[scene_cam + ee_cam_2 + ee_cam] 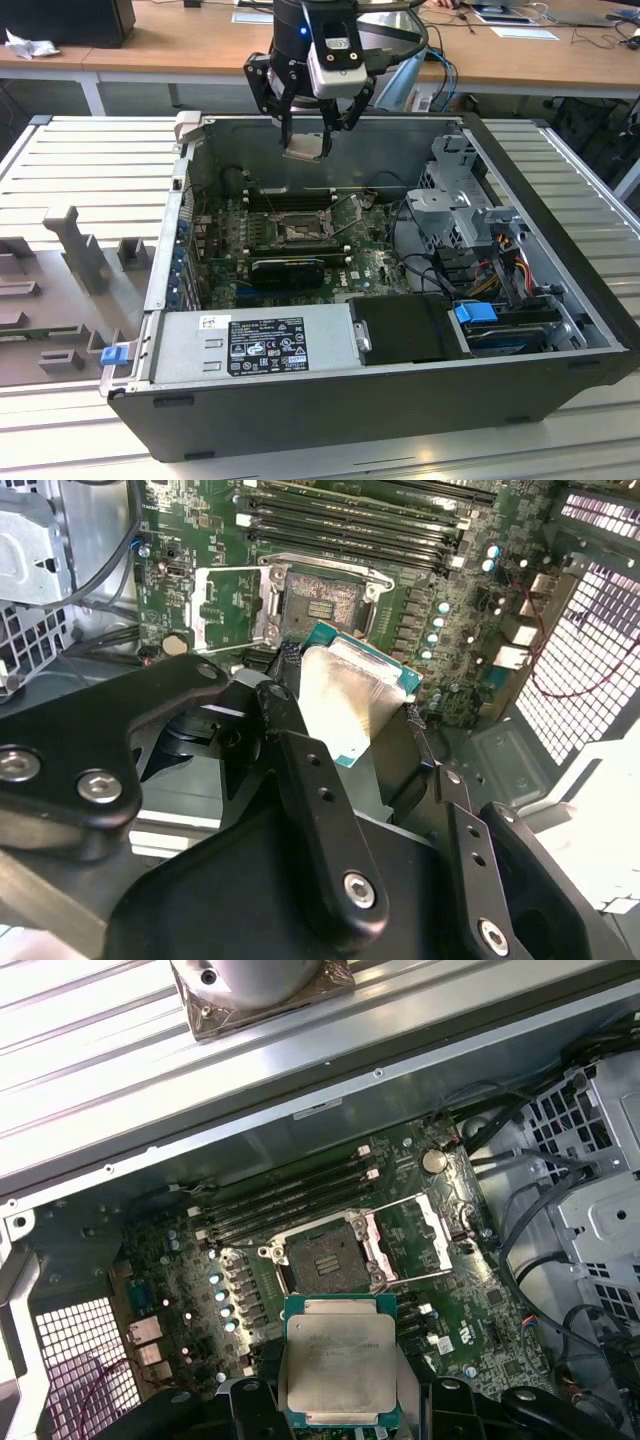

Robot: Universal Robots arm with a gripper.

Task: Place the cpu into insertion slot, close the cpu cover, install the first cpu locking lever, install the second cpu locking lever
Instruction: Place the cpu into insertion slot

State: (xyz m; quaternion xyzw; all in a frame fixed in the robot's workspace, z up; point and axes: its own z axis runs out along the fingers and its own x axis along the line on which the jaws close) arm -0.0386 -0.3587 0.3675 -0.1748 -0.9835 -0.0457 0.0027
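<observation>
at the exterior view's left a grey moulded tray (pixel 60 280) is laid on the ribbed table (pixel 90 150). beside it an open computer case (pixel 330 410) is set. a silver power supply (pixel 255 345) is housed along the case's near wall, a green motherboard (pixel 370 265) is fixed on its floor, and a metal drive cage (pixel 460 200) with loose cables is fitted at the exterior view's right. above the far wall the gripper (pixel 305 140) is held, and the cpu (pixel 340 1365) is pinched between its jaws by two opposite edges, in the air and well apart from the board. on the motherboard the insertion slot (pixel 325 1258) is seen bare, with the cpu cover (pixel 435 1228) swung open just beside it.
</observation>
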